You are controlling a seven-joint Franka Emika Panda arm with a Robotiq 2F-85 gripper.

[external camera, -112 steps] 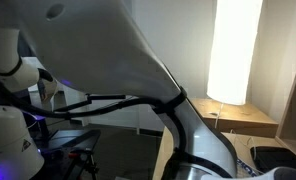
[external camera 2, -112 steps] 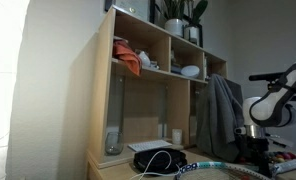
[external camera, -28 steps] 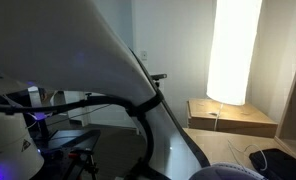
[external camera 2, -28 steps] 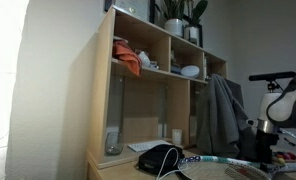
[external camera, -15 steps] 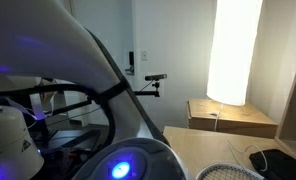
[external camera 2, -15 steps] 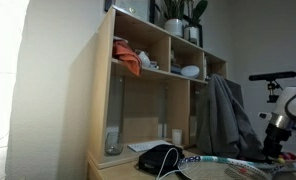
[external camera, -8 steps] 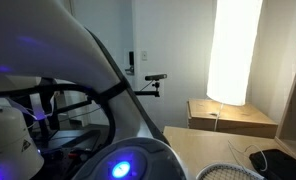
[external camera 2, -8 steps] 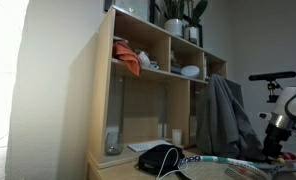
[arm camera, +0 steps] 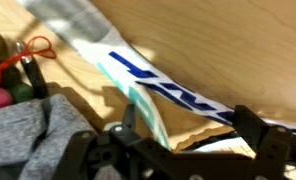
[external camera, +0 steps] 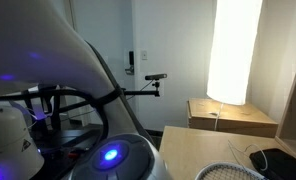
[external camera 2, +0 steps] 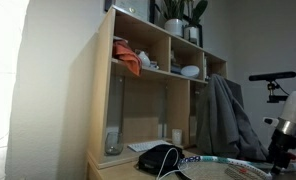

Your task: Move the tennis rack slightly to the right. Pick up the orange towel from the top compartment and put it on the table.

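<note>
Finding: the first step, shifting the tennis rack (arm camera: 158,82), looks complete. In the wrist view its white frame with blue markings runs from 10 o'clock to 4 o'clock across the table (arm camera: 238,40). Your gripper (arm camera: 188,118) hangs over it with its fingers spread wide and holding nothing. Whether either finger touches the frame cannot be told. A grey cloth (arm camera: 33,130) lies at 8 o'clock, close to the near finger. In an exterior view the racket head (external camera 2: 223,168) lies at 5 o'clock on the tabletop, and the arm (external camera 2: 291,122) stands at 4 o'clock beside it. The orange towel (external camera 2: 128,60) sits in the top compartment of the shelf unit (external camera 2: 98,110), at 11 o'clock and well apart from the arm. Judgement: next you should lift the open gripper away from the frame, keep clear of the cloth, and leave the racket where it lies. Only then move towards the towel.
</note>
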